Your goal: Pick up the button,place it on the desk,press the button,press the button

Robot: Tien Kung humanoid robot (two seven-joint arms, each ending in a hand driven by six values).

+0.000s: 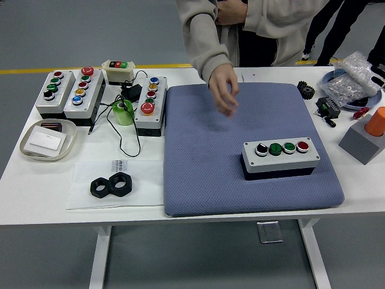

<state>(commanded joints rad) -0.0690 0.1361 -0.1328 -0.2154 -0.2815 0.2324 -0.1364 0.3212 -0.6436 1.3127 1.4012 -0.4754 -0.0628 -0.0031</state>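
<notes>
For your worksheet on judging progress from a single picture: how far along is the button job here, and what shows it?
Done: a four-button control box already sits on the blue pad, its black, two green and red buttons facing up.

In hand: nothing by the robot; neither arm is in view. A person's hand hangs over the pad, touching nothing.

Left: both presses, since nothing shows a button has been pushed.

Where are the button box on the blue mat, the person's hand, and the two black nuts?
button box [281,158], head view, grey top face below its buttons
person's hand [224,87], head view, back of the hand
black nuts [112,185], head view, where the two meet
</notes>
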